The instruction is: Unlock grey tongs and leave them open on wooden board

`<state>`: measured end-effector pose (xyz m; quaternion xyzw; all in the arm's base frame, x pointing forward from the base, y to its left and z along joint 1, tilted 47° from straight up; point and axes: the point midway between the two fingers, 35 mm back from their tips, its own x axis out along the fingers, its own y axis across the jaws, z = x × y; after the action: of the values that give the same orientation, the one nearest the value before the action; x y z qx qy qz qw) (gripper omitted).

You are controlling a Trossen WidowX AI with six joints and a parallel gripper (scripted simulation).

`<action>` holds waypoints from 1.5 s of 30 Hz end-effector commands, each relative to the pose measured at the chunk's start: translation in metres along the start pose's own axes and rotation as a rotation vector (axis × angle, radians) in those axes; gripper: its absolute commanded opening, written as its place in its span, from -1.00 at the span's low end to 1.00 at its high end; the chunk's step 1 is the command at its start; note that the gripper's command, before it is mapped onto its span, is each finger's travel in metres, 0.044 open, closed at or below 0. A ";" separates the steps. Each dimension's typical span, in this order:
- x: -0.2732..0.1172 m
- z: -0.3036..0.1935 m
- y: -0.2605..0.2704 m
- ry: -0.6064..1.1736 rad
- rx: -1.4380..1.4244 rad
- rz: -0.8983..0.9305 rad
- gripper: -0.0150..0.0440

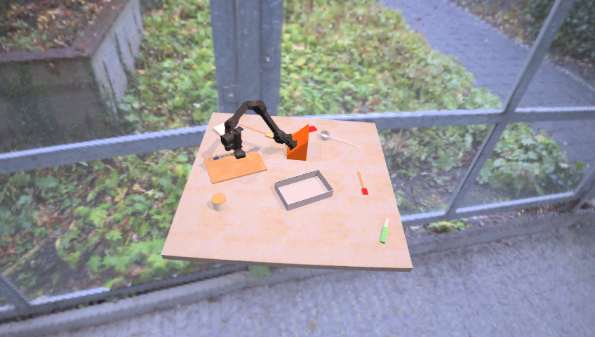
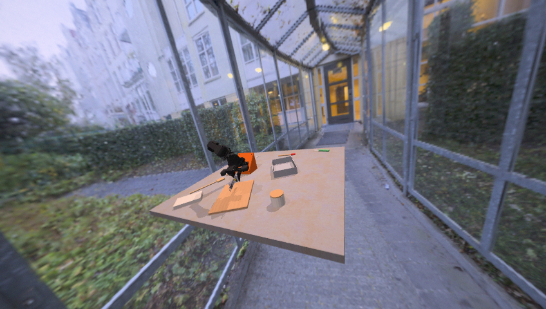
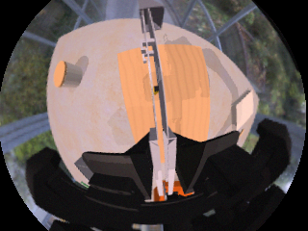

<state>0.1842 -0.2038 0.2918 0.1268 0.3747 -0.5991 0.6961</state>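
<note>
My gripper is shut on the grey tongs and holds them over the wooden board, along its far edge in the top view. In the wrist view the two arms of the tongs lie close together, nearly parallel, and reach from between the fingers to a grey end block at the top. Whether they touch the board cannot be told. The roasting tin stands apart, with nothing across it.
An orange wedge-shaped block stands by the arm's base. A lidded jar stands near the board. A pale block and a wooden utensil lie beyond it. Red and green utensils lie farther away.
</note>
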 end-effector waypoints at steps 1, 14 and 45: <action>0.008 -0.002 0.000 0.006 -0.013 -0.002 -1.00; 0.028 -0.002 -0.002 0.011 -0.027 -0.012 -1.00; 0.051 -0.002 -0.007 0.012 -0.039 -0.026 -0.20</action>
<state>0.1766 -0.2424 0.2577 0.1121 0.3924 -0.5997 0.6883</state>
